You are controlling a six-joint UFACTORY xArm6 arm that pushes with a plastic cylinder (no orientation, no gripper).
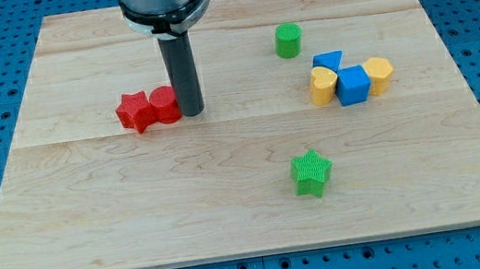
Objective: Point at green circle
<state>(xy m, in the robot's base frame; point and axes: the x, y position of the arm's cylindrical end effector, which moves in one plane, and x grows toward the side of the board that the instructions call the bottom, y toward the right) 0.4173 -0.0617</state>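
The green circle is a short green cylinder standing at the upper right of the wooden board. My tip rests on the board left of centre, well to the left of and below the green circle. It touches the right side of a red circle, which sits against a red star.
A green star lies near the view's bottom, right of centre. At the right, a cluster holds a blue triangle, a blue cube, a yellow heart and a yellow hexagon.
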